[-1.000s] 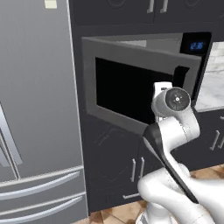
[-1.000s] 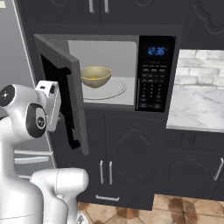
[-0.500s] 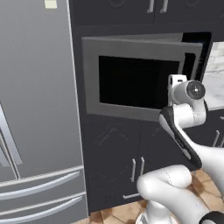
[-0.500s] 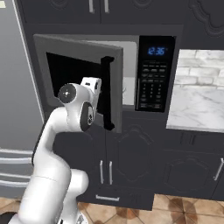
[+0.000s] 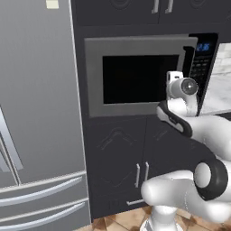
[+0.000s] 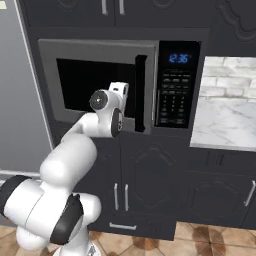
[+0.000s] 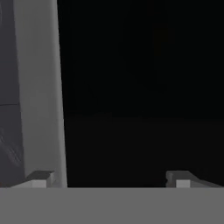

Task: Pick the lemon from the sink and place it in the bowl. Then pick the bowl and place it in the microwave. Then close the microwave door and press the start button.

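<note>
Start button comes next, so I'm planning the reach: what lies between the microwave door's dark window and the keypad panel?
In the right base view, the door's black vertical handle and a strip of grey door frame separate the window from the keypad panel.

Grey fridge [image 5: 38, 113], dark cabinets [image 6: 165, 185], marble counter [image 6: 225, 125].

The left base view looks forward from behind the arm's left side, taking in the fridge [image 5: 40, 113] at left and the microwave [image 5: 140, 76] at centre. The right base view faces the same microwave [image 6: 120, 82] from the right, with the tabletop [image 6: 225, 125] beside it. The hand view sits very near the door [image 7: 39, 87], looking straight at its dark window.
</note>
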Robot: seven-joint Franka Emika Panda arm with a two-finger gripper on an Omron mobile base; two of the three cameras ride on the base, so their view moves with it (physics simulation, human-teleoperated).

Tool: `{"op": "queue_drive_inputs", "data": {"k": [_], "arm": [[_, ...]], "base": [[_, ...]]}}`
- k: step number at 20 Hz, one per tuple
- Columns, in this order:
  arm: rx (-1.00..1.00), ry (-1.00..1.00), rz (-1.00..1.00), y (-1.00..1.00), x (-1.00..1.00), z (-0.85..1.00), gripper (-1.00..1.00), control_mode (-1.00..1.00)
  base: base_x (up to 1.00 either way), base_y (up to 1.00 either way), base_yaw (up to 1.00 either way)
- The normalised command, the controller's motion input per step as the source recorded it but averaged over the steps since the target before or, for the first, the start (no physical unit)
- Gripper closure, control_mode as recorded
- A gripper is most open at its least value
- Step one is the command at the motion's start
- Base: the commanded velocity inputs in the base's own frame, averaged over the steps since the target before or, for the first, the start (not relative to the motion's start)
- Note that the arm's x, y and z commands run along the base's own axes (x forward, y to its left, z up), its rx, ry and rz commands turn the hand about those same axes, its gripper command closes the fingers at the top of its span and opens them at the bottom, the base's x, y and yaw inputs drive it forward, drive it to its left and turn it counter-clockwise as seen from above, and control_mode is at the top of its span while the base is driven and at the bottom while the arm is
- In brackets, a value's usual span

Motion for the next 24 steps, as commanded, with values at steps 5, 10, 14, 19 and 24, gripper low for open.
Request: {"op": "queue_drive_inputs", "data": {"k": [5,10,14,19,24], "arm": [[0.00,0.00,0.00,0.00,0.99,0.00,-1.00,-1.00],[0.00,0.00,0.03,-0.04,0.57,0.00,-1.00,-1.00],[0.06,-0.05,0.11,-0.23,-0.31,0.00,-1.00,-1.00],[0.06,-0.11,0.14,-0.10,-1.00,-0.07,-1.00,-1.00],[0.12,-0.09,0.17,-0.83,-0.95,-0.06,-1.00,-1.00]], "base": [[0.00,0.00,0.00],[0.00,0.00,0.00],[0.00,0.00,0.00],[0.00,0.00,0.00],[0.00,0.00,0.00]]}}
